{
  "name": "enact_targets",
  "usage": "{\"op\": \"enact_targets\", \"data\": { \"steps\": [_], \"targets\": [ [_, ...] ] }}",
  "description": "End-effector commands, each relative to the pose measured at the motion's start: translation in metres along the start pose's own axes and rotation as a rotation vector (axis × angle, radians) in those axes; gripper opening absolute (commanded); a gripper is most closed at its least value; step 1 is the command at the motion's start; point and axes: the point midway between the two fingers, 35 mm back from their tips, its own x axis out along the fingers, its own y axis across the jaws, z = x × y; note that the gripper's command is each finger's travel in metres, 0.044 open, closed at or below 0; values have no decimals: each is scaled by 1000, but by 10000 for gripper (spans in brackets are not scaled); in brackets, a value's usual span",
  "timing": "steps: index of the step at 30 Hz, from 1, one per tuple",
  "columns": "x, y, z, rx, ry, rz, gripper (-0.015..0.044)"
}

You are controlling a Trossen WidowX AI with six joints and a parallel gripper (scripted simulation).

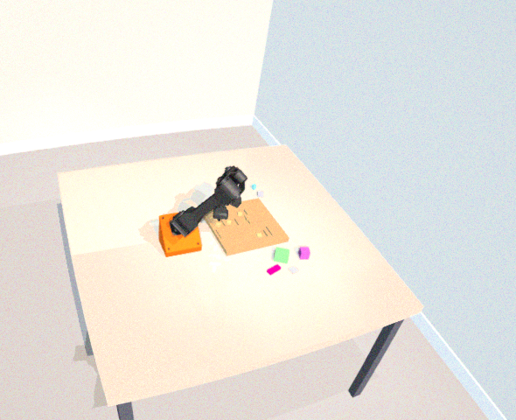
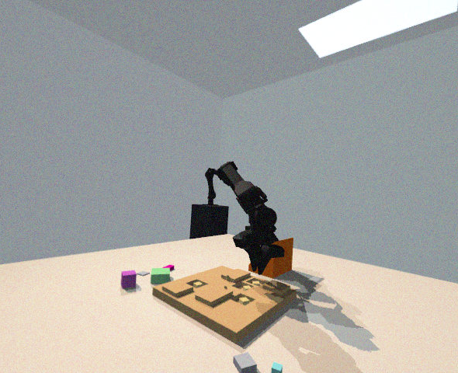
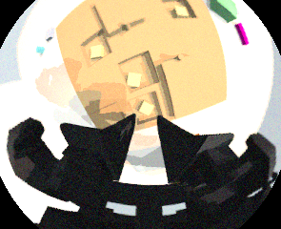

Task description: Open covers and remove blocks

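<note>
The wooden puzzle board (image 1: 245, 244) (image 2: 237, 318) (image 3: 197, 72) lies flat. Its wells show uncovered, each with a small pale yellow block inside: one block (image 1: 259, 234) (image 2: 197, 283) (image 3: 180, 10) is nearest the green block, a second block (image 1: 240, 213) (image 2: 244, 299) (image 3: 97, 52) is toward the cyan cube, and a third block (image 2: 246, 287) (image 3: 133, 79) and another block (image 2: 256, 282) (image 3: 146, 108) sit nearer the arm's base. One cover (image 2: 177, 287) and another cover (image 2: 213, 296) lie beside their wells. My gripper (image 2: 258, 272) (image 3: 147, 117) is partly open and empty, above the board's base-side edge.
A green block (image 1: 281, 255) (image 2: 160, 275), purple cube (image 1: 304, 252) (image 2: 128, 279), magenta bar (image 1: 274, 269) (image 3: 242, 33) and thin grey tile (image 1: 293, 269) lie off one side. A grey block (image 1: 260, 193) (image 2: 244, 362) and cyan cube (image 1: 253, 185) (image 2: 276, 367) lie off another. The orange base (image 1: 181, 241) stands near the board.
</note>
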Motion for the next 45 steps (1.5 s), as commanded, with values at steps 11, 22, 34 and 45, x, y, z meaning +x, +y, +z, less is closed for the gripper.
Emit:
{"op": "enact_targets", "data": {
  "steps": [11, 22, 34, 45],
  "targets": [
    [2, -1, 0, 215, -2, -3, 144],
    [3, -1, 0, 378, -2, -3, 144],
    [3, 0, 0, 388, -2, -3, 144],
    [3, 0, 0, 388, -2, -3, 144]
  ]
}}
